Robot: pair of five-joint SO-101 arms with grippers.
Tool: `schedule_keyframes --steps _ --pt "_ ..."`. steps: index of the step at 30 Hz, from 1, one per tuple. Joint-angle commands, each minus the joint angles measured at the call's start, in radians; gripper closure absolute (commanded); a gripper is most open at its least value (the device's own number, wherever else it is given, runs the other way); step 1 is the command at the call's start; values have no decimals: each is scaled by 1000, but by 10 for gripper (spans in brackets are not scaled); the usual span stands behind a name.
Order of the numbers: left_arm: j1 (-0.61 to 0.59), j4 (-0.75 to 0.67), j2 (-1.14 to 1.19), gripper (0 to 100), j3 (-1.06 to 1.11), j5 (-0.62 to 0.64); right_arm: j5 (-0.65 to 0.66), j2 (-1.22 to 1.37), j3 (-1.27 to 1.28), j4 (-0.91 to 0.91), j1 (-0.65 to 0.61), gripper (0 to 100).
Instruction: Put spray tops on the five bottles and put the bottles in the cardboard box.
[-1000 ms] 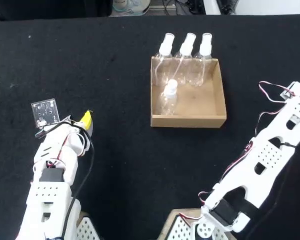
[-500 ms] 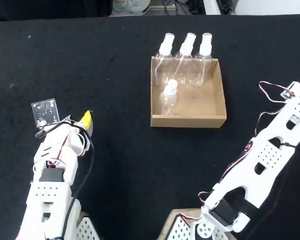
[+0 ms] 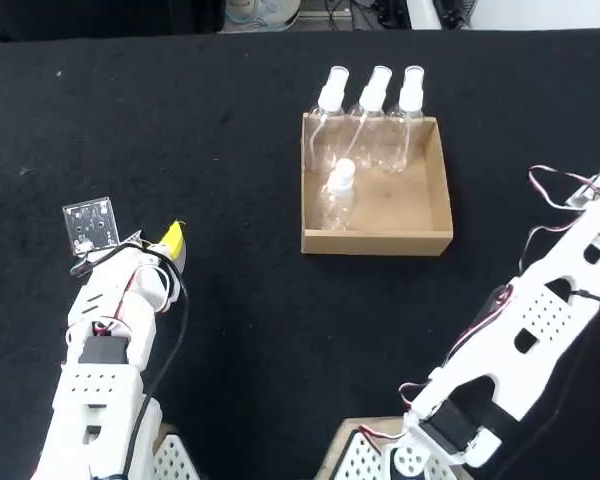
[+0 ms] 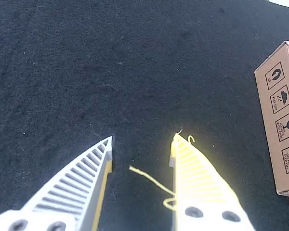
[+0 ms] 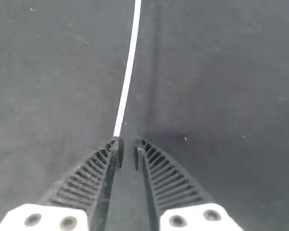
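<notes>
Resting inside cardboard box [image 3: 376, 243]: four bottles [image 3: 336, 196]

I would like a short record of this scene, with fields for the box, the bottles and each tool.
box: cardboard box, open top, on the black table
bottles: four in the box, upright, each with a spray top
layout: three along the far wall, one in front of them
left tool: open, empty, over bare table
right tool: fingers nearly together, nothing between them
other: thin white line ends at one right fingertip
</notes>
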Motion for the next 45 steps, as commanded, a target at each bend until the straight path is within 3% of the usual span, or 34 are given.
schedule_keyframes --steps 1,5,8,13,16,20,24,30,45 --pt "-2 -23 -15 809 -19 -3 -9 -122 -51 17 34 988" --pt "-2 -23 -15 809 -18 -3 -9 -133 -48 -41 21 982" --pt "-2 -23 -15 809 -18 -3 -25 -131 -42 -57 2 917" --pt "-2 -23 -15 809 -19 -3 -299 -131 -42 -60 -11 868" --pt "-2 -23 -15 809 -19 -3 -391 -130 -39 -87 -18 868" --pt "-2 -23 -15 809 -19 -3 -391 -102 -36 -138 -37 881" --pt "-2 -23 -15 809 -19 -3 -387 -81 -30 -187 -40 990" --pt "-2 -23 -15 809 -19 -3 -354 -68 -30 -180 -40 908" --pt "-2 -23 -15 809 -16 -3 -354 -50 -10 -133 -43 906"
